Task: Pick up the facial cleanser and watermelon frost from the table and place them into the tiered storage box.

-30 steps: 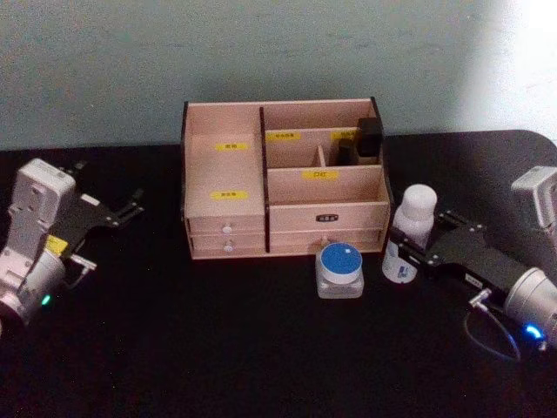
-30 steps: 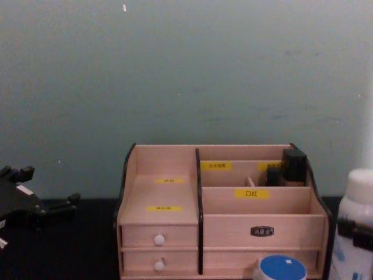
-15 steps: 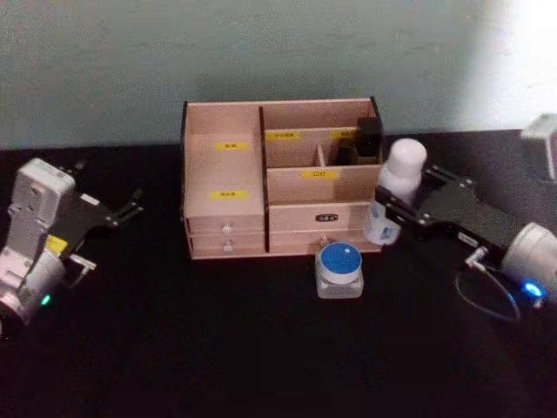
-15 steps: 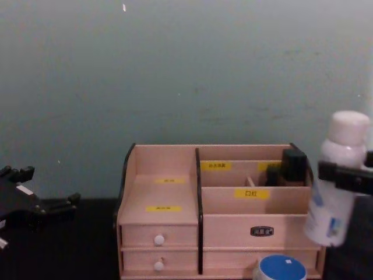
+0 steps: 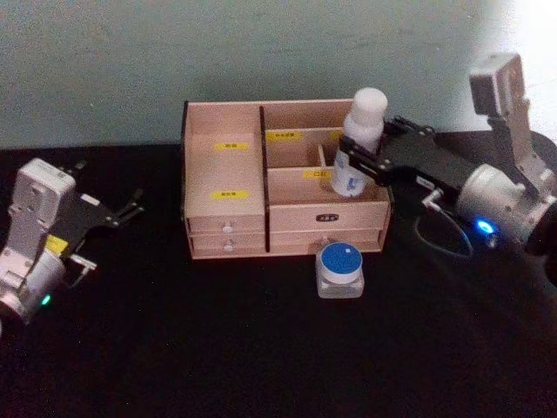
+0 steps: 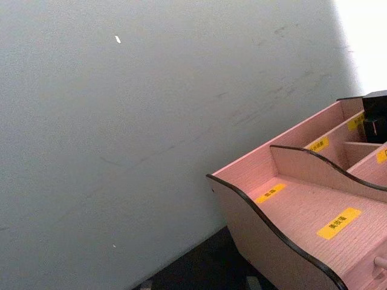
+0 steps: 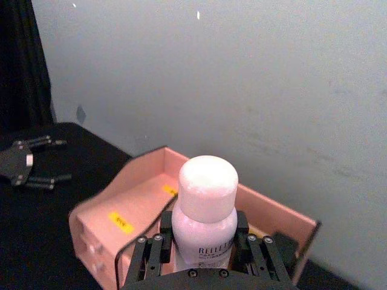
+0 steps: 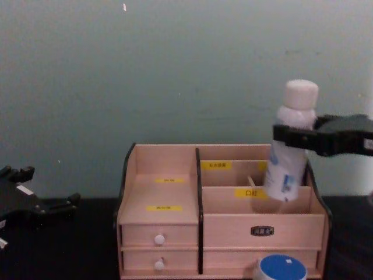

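**Facial cleanser (image 8: 289,146).** Clamped across the mid-body by the right claw (image 5: 355,164), upright with a slight tilt. Clear of the table (image 5: 218,348), hanging over the right-hand compartments of the tiered storage box (image 5: 224,178), base close above the middle tier.

**Handling.** Treat as a light, rigid plastic bottle with a smooth, probably slippery wall. Tall and narrow, so likely to tip if set down off-vertical. Hold on the straight body below the shoulder, never on the rounded cap. Lower between the dividers without touching them, and release only once seated.

**Watermelon frost (image 5: 339,268).** Standing on the table just in front of the box's lower right drawer, not yet moved. Short, wide and stable. Wall material cannot be told, so handle as breakable. Grip across the clear body beneath the blue lid, not on the lid itself, which may not be tight.

**Left claw (image 5: 122,209).** Parked at the left of the table, fingers apart, holding nothing.
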Controlling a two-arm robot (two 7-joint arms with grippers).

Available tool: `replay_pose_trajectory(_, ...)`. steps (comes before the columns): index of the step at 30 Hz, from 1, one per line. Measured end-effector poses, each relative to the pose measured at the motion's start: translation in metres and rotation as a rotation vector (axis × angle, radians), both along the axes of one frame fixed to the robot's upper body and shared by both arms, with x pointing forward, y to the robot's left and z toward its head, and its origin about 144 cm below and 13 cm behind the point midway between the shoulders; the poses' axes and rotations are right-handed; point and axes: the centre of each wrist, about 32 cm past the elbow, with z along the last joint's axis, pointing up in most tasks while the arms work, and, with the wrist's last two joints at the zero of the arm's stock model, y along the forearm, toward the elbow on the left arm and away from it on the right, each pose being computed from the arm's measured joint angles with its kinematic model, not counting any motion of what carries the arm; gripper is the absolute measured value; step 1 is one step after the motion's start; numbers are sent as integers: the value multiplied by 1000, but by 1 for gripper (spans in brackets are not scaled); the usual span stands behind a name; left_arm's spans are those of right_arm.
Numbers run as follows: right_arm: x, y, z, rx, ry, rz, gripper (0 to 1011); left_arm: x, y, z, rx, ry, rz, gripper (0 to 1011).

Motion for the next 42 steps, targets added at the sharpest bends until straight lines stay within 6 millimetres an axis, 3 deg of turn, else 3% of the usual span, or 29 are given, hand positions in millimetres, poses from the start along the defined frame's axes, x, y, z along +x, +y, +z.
replay_pose_trajectory(15,51,27,6,-4,28,10,589,0,0,0,0,0,0,1001)
replay_pose_trajectory(42,84,46,-1,-7,51,16,589,0,0,0,0,0,0,1001)
